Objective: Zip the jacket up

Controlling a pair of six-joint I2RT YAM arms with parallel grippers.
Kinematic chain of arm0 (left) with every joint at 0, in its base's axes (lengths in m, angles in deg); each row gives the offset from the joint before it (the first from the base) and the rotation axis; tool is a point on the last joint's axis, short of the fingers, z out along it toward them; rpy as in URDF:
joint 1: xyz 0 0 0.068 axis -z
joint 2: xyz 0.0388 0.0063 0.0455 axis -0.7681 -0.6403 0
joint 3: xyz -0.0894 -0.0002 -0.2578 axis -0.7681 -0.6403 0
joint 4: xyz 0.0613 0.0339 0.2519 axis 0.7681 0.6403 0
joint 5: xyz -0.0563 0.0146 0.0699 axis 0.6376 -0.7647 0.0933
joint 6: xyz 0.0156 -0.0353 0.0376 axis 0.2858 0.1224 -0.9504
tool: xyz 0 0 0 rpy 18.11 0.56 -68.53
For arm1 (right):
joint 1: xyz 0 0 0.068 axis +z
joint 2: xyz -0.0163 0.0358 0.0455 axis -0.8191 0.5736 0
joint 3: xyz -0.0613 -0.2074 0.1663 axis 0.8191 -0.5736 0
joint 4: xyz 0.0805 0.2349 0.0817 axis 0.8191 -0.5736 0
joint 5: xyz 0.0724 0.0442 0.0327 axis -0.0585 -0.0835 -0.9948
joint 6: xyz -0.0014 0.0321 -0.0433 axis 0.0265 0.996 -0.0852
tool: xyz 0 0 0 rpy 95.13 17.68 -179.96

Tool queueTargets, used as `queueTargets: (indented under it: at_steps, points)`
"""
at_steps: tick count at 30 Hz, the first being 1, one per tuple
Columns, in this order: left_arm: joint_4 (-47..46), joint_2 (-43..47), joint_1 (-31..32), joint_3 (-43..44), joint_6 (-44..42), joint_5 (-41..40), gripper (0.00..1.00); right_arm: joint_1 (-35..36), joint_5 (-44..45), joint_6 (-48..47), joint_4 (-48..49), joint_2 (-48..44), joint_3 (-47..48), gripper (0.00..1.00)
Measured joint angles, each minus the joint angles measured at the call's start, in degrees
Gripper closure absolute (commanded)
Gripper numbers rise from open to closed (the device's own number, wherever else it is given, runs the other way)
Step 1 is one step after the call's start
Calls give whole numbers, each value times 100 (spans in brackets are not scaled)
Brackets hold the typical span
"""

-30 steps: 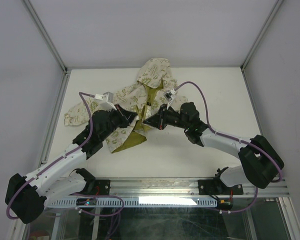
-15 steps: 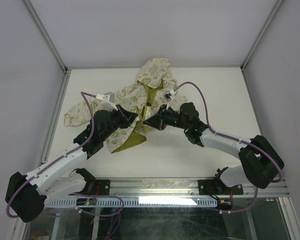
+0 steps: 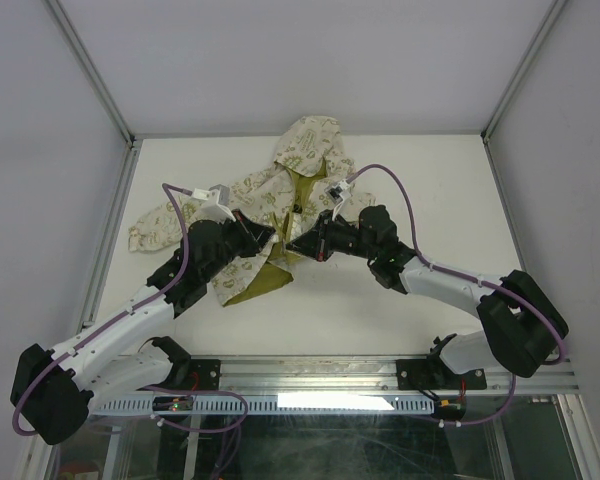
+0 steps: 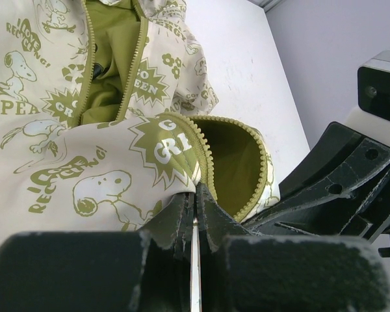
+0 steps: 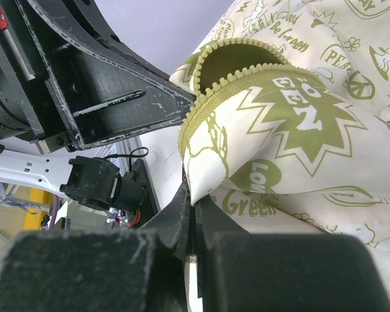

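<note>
Top view: the cream hooded fabric jacket with olive printed motifs (image 3: 300,175) lies open on the white counter (image 3: 420,180). Its hood is at the far side, and the front opening runs from the hood toward the arm bases. The black left claw (image 3: 267,234) and black right claw (image 3: 296,243) meet tip to tip at the opening's near end, the right one slightly nearer.

Left wrist view: the left claw (image 4: 194,198) is pinched narrow on one front edge. The toothed olive zipper band (image 4: 205,156) curls just beyond its tips.

Right wrist view: the right claw (image 5: 191,201) is clamped on the opposite edge. I judge the two band ends must lie side by side to join.
</note>
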Motion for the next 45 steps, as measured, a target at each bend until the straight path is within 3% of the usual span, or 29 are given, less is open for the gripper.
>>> queueTargets:
  at_steps: [45]
  points:
    - [140, -138, 74, 170, -85, -131, 100, 83, 459, -299, -216, -131, 2, 100]
